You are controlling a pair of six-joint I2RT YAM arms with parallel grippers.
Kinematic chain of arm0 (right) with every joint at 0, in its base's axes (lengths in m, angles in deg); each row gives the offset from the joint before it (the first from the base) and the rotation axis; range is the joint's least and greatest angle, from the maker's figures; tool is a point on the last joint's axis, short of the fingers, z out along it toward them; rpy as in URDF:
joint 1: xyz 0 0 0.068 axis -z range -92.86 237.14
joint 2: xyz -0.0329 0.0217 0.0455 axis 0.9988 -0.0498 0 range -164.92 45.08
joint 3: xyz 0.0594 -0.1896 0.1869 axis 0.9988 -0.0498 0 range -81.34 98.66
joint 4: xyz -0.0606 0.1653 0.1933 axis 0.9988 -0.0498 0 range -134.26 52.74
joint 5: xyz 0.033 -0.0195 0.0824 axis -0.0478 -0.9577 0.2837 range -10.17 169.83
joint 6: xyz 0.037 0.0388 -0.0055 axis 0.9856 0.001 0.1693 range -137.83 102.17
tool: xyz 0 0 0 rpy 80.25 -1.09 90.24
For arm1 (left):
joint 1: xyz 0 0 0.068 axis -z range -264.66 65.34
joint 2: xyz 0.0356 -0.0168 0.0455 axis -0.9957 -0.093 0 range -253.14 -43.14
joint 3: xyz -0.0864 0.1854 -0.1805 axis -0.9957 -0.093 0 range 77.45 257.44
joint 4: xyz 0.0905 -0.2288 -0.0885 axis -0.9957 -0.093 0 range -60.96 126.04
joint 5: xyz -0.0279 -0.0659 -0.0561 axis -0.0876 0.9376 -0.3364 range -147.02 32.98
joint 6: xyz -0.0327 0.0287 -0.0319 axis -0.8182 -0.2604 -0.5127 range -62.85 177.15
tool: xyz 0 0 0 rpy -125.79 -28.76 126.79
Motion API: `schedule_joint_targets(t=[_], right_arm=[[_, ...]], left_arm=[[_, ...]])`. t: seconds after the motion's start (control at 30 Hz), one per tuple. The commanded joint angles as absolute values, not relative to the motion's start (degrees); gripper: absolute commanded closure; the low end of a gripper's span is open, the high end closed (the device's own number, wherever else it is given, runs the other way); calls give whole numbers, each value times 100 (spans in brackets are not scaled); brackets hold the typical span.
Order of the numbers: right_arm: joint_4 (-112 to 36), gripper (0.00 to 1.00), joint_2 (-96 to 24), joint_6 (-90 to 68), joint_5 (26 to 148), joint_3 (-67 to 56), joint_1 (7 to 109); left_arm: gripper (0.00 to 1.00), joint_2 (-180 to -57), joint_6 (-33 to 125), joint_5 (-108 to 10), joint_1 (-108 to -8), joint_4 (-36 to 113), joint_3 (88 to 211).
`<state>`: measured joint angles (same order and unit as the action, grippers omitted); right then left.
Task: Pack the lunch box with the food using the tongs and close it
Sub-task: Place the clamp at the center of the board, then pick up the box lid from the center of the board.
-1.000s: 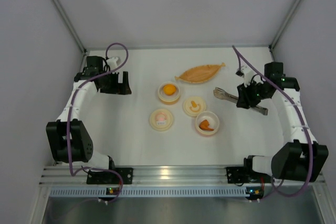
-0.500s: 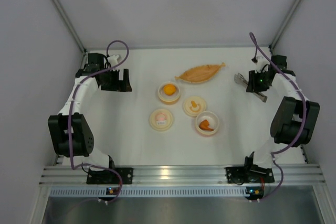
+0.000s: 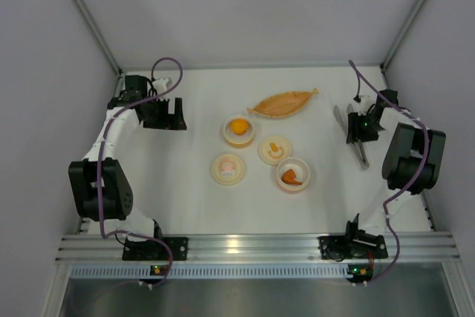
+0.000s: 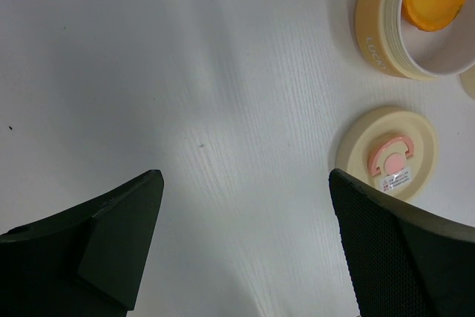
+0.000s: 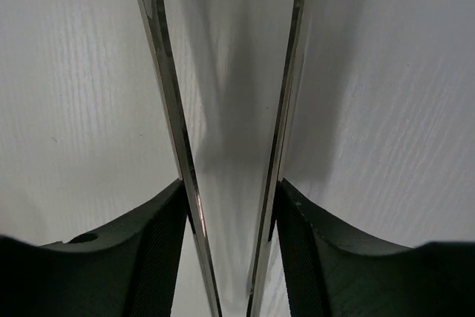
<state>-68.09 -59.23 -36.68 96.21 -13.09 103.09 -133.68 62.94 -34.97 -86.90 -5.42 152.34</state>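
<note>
Seen from above, the right fingers straddle the tongs, well apart from the bowls holding the food. The left fingers hang over bare counter. The left wrist view shows those fingers spread wide and empty, with the lid just past one tip, likely kept free for closing. In the right wrist view, each finger presses an outer side of the tongs, whose arms gape. This hold lets a squeeze pinch food.

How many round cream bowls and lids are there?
4, clustered mid-table: far-left bowl holding a yellow-orange lump, near-left pink-handled lid, middle lid with an orange handle, near-right bowl with orange food.
</note>
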Motion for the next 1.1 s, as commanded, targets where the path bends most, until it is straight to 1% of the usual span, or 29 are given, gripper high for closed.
schedule_joint_targets(t=[0.0, 0.1, 0.17, 0.27, 0.33, 0.37, 0.43, 0.47, 0.57, 0.73, 0.8, 0.9, 0.93, 1.03, 1.07], right_arm=[[-6521, 51, -5969, -3787, 9530, -1322, 10411], [-6582, 48, -6004, -3822, 9530, -1296, 10411], [-6626, 42, -5995, -3857, 9530, -1287, 10419], [-6731, 39, -5916, -3910, 9547, -1261, 10411], [-6854, 34, -5794, -3963, 9582, -1235, 10411], [-6890, 31, -5741, -3980, 9600, -1217, 10411], [-7012, 22, -5566, -4051, 9670, -1147, 10411], [-7109, 11, -5512, -4068, 9688, -1120, 10419], [-7337, 7, -5292, -4165, 9802, -997, 10411], [-7663, 1, -5046, -4297, 10092, -743, 10411], [-7838, 1, -4950, -4384, 10241, -629, 10419], [-8006, 1, -4669, -4603, 10811, -497, 10411], [-8171, 1, -4494, -4683, 11266, -461, 10402], [-8576, 4, -4169, -5052, 12180, -303, 10122], [-8621, 11, -4089, -5157, 12341, -294, 9999]], left_arm=[[2, -13270, 6410, -3417, -8721, -378, 15224], [2, -13174, 6550, -3425, -8721, -422, 15136], [2, -13112, 6664, -3425, -8721, -492, 15084], [2, -12989, 6840, -3434, -8721, -562, 14996], [2, -12866, 6945, -3443, -8721, -641, 14934], [2, -12831, 7042, -3460, -8721, -668, 14908], [2, -12717, 7156, -3425, -8721, -755, 14846], [2, -12690, 7261, -3364, -8721, -799, 14794], [2, -12611, 7411, -3233, -8721, -975, 14723], [4, -12611, 7684, -2951, -8713, -1247, 14688], [5, -12628, 7710, -2828, -8704, -1257, 14627], [7, -12699, 7737, -2697, -8669, -1265, 14565], [8, -12734, 7728, -2644, -8660, -1274, 14539], [11, -12936, 7641, -2415, -8554, -1318, 14512], [11, -13006, 7527, -2362, -8502, -1310, 14503]])
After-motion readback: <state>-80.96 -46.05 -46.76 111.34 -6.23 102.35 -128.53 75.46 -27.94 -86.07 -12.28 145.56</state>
